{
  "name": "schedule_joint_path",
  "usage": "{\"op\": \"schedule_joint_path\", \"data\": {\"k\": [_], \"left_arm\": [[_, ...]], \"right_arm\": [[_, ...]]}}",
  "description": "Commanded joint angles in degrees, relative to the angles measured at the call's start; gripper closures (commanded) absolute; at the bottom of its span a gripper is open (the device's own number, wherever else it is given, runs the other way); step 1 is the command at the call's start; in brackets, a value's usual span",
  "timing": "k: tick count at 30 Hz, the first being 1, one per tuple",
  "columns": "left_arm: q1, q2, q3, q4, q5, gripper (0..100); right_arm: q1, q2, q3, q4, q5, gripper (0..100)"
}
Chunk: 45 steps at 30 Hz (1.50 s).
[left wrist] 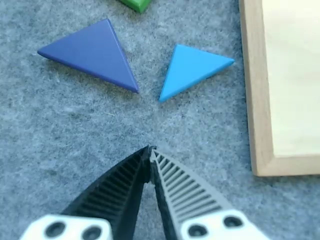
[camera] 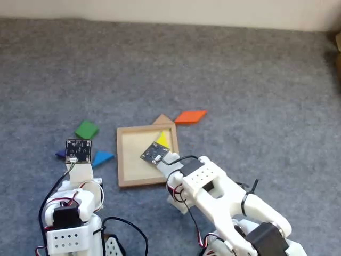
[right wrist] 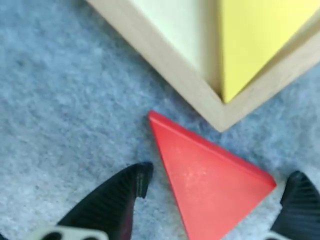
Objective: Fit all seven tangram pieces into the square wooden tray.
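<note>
My left claw [left wrist: 150, 150] hangs over grey carpet [left wrist: 60, 140] with its two fingers pressed tip to tip, holding nothing. Just ahead of its tips lie a light blue triangle [left wrist: 192, 67] and a dark blue triangle [left wrist: 92, 52], side by side and apart from each other. A green square [left wrist: 135, 4] sits farther ahead, past the dark blue one. The square wooden tray [left wrist: 255, 100] lies off to the side of this claw, next to the light blue triangle.

My right claw [right wrist: 220, 176] is spread wide, one dark finger [right wrist: 125, 192] on each side of a red triangle [right wrist: 210, 185] that lies flat on the carpet between them; I see a gap at each finger. Just past the red triangle is a corner of the tray, and a yellow triangle [right wrist: 255, 40] sits inside it, tucked into that corner. Beyond the tray's far edge, well ahead of both claws, an orange parallelogram [camera: 190, 116] and a brown triangle [camera: 163, 119] rest on the carpet.
</note>
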Motion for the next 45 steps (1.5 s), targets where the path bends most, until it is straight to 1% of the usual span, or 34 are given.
{"op": "schedule_joint_path", "data": {"k": [1,4,9,23,29,37,39,42,45], "left_arm": [[-0.7,-1.9,1.1,0.3,0.5,99],[-0.7,-1.9,1.1,0.3,0.5,99],[-0.7,-1.9,1.1,0.3,0.5,99],[-0.7,-1.9,1.1,0.3,0.5,99],[-0.7,-1.9,1.1,0.3,0.5,99],[-0.7,-1.9,1.1,0.3,0.5,99],[-0.7,-1.9,1.1,0.3,0.5,99],[-0.7,-1.9,1.1,0.3,0.5,99],[-0.7,-1.9,1.1,0.3,0.5,99]], "right_arm": [[3.2,2.4,0.7,-3.0,0.4,60.9],[3.2,2.4,0.7,-3.0,0.4,61.6],[2.9,2.4,0.4,-3.2,0.8,70.0],[3.2,2.4,0.4,-3.1,0.8,71.0],[3.2,2.4,0.3,-3.1,0.8,82.8],[3.4,2.3,0.3,-3.0,0.8,83.5],[4.4,1.5,0.3,-3.0,0.8,83.5],[6.8,-3.0,0.3,-2.6,0.8,83.5],[8.0,-9.4,0.3,0.7,0.9,83.5]]}}
